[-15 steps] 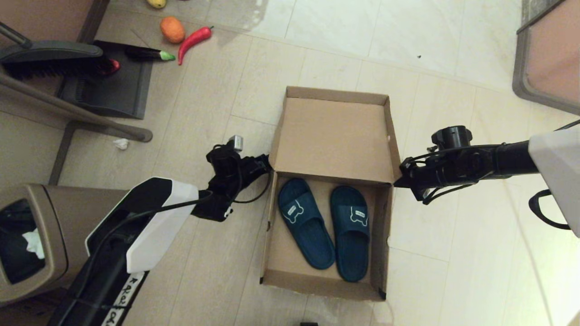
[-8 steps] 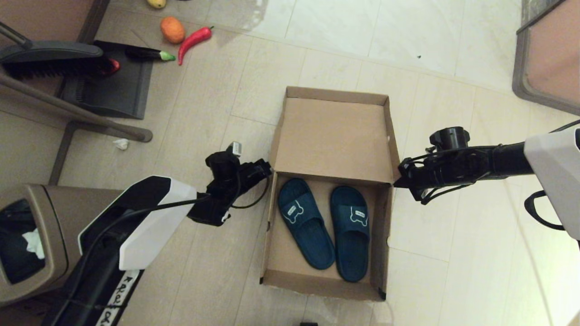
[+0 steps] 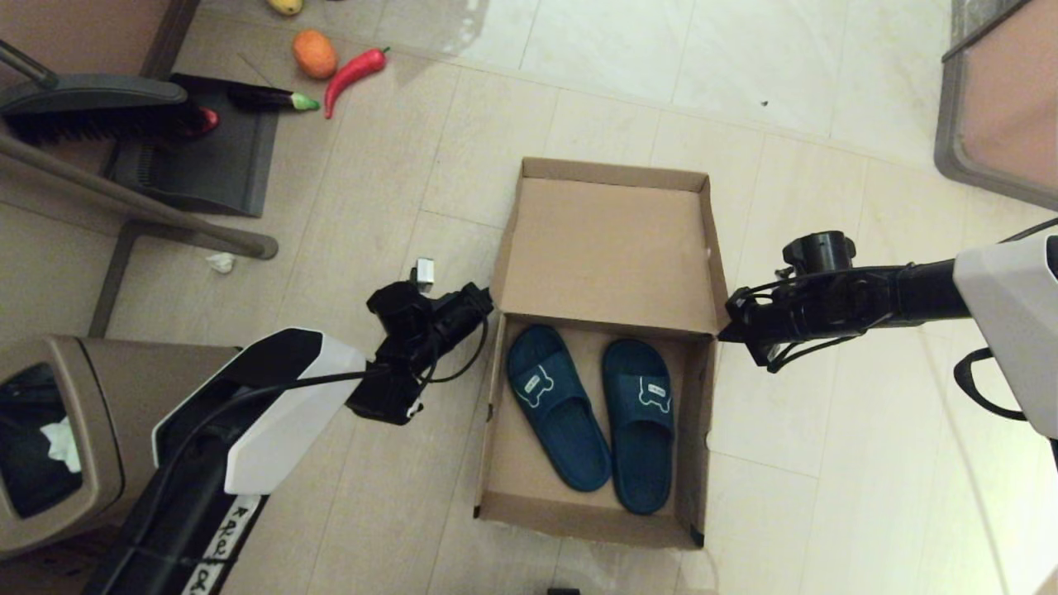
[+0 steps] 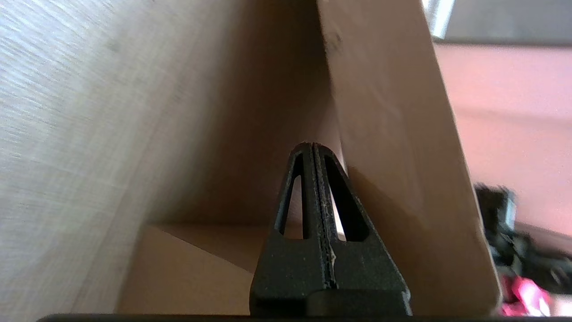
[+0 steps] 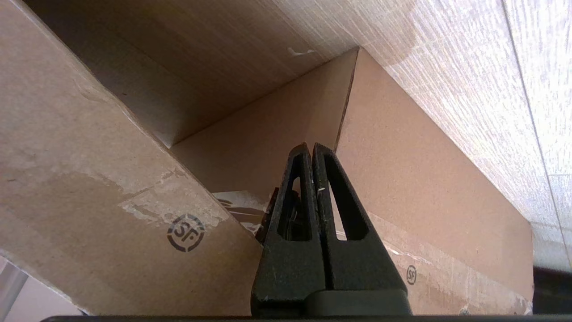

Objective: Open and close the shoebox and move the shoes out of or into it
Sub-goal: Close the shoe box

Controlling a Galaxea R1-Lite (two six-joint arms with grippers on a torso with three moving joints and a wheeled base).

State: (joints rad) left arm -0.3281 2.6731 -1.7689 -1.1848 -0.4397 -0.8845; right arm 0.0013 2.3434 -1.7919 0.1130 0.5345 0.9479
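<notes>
The brown cardboard shoebox (image 3: 500, 463) lies open on the floor, its hinged lid (image 3: 607, 248) raised and leaning back. Two navy slide slippers (image 3: 558, 405) (image 3: 640, 421) with white bear logos lie side by side inside. My left gripper (image 3: 482, 302) is shut, its tips at the lid's left edge by the hinge; in the left wrist view the shut gripper (image 4: 313, 145) points into the gap under the lid (image 4: 402, 134). My right gripper (image 3: 723, 330) is shut at the lid's right edge near the hinge. In the right wrist view it (image 5: 311, 145) faces the box wall (image 5: 424, 197).
A brown plastic trash bin (image 3: 58, 430) stands at the near left beside my left arm. A broom and dustpan (image 3: 190, 149), an orange (image 3: 314, 54), a red chilli (image 3: 351, 74) and an eggplant lie far left. A crumpled paper scrap (image 3: 221, 263) is on the floor.
My left arm has shifted slightly, its gripper staying at the lid's left edge. The right gripper has stayed in place. Lid and slippers look unchanged.
</notes>
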